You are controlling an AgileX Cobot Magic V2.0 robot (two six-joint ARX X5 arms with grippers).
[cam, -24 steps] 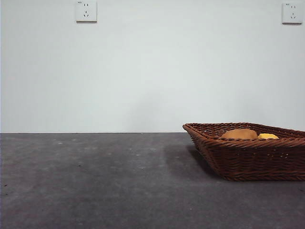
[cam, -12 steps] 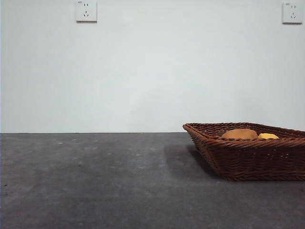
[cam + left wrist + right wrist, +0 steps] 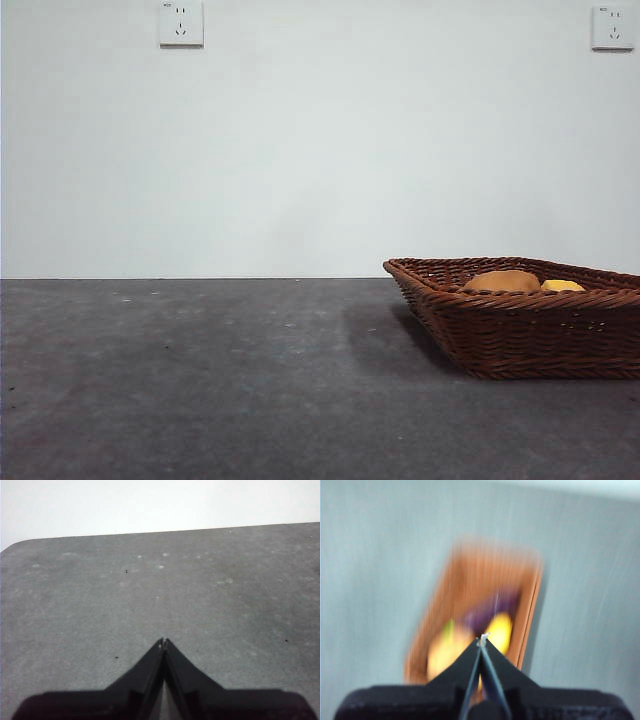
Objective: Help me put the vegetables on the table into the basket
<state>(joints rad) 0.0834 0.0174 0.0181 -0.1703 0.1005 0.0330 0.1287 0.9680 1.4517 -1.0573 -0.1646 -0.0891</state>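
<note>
The brown wicker basket [image 3: 520,330] stands on the dark grey table [image 3: 200,380] at the right of the front view. The tan potato [image 3: 502,282] and a bit of the yellow corn [image 3: 563,286] show above its rim. The blurred right wrist view looks down into the basket [image 3: 465,575], where the corn [image 3: 500,630], the purple eggplant [image 3: 490,611] and the potato [image 3: 444,652] all lie. My right gripper [image 3: 482,640] is shut and empty, high above the basket. My left gripper [image 3: 163,642] is shut and empty over bare table.
Two wall sockets [image 3: 181,23] [image 3: 613,27] sit on the white wall behind the table. The table's rounded far corner [image 3: 15,545] shows in the left wrist view.
</note>
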